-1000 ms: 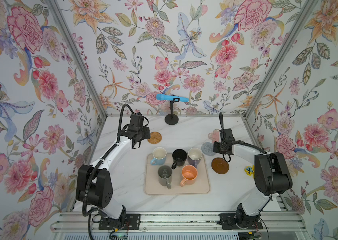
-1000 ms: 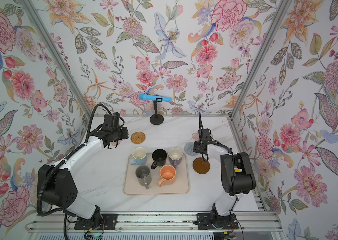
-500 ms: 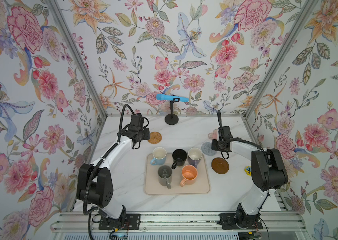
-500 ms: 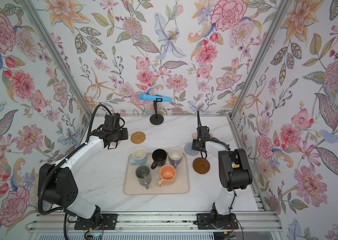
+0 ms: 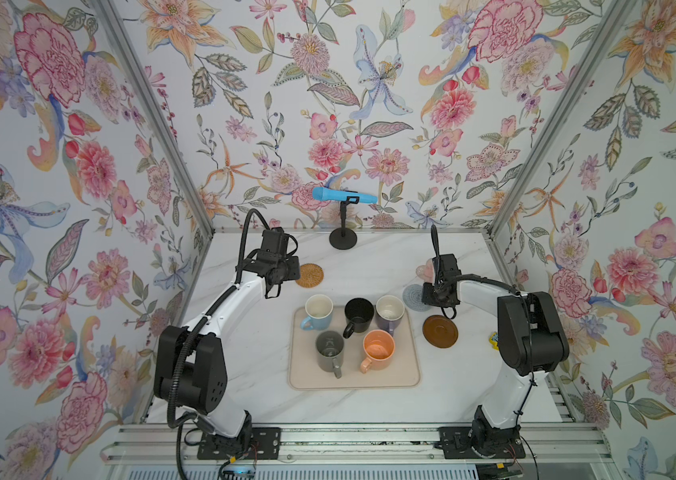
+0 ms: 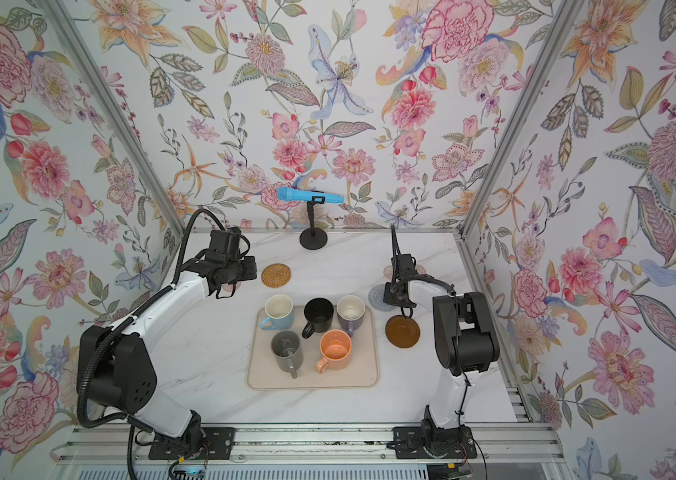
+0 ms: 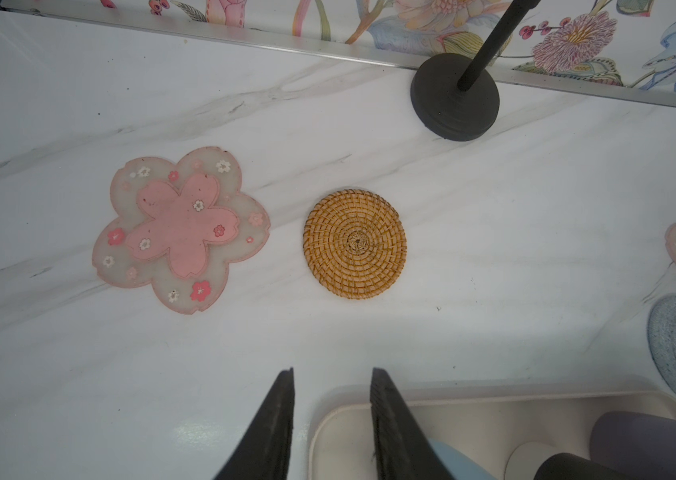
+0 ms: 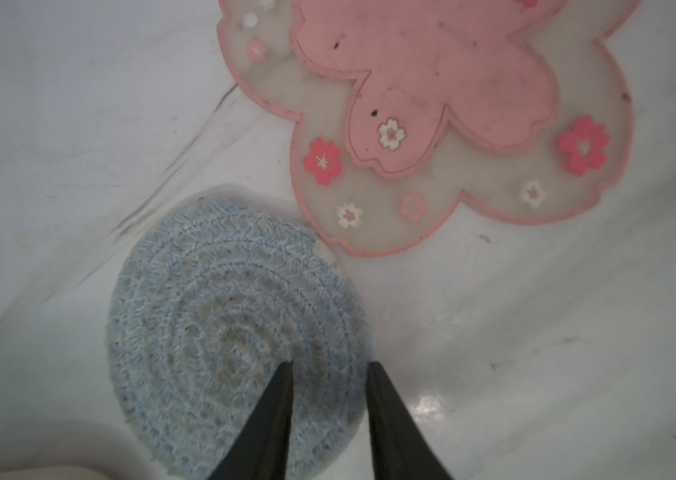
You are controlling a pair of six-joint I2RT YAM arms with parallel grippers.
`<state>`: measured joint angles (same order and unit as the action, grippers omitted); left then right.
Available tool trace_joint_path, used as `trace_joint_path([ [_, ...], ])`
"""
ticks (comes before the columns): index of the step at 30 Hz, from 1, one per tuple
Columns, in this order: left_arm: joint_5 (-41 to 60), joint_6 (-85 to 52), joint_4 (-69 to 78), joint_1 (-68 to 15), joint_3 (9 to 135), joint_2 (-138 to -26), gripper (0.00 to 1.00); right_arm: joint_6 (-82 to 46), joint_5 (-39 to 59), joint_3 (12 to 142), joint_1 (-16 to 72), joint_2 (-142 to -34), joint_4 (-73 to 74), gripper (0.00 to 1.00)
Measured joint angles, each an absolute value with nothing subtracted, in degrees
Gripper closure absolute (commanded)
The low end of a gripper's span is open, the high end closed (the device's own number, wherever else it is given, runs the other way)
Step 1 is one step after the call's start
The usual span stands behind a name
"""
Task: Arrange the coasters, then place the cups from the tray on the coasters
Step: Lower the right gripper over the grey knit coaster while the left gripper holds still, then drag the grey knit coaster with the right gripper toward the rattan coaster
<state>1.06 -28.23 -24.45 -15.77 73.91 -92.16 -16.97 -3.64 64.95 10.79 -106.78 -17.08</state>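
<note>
Coasters (image 5: 309,275) are judged to be the step in hand, since all five mugs (image 5: 359,313) are seen standing on the tray (image 5: 404,372). The left gripper (image 7: 330,374) is held with its fingers a little apart and nothing between them; ahead of the fingertips the woven mat (image 7: 355,243) lies flat, with a pink flower mat (image 7: 180,228) ahead and off to one side, the two apart. The right gripper (image 8: 330,365) is likewise parted and empty, its tips set over the near part of the blue crocheted mat (image 8: 224,311); whether it is touched cannot be told. A second flower mat (image 8: 452,104) lies just beyond those tips, its rim touching the blue one or nearly so. The brown disc (image 5: 440,331) lies behind the right fingers, beside the tray. The crocheted mat is expected to be light, soft and floppy, so it would be better slid under downward pressure or pinched at its rim; the flower mats look thin, bendy and clingy, and an outer petal would be taken. The mugs are judged heavier, hard and breakable, best gripped across the wall at the rim.
</note>
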Motion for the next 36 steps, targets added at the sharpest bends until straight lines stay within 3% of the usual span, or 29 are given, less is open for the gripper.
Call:
trace_joint_path([
  [36,1.28,-28.27,-22.92,-15.33,73.89,-94.37,0.65,-24.88,2.24,89.97,18.72,-125.58,-16.88,0.66],
])
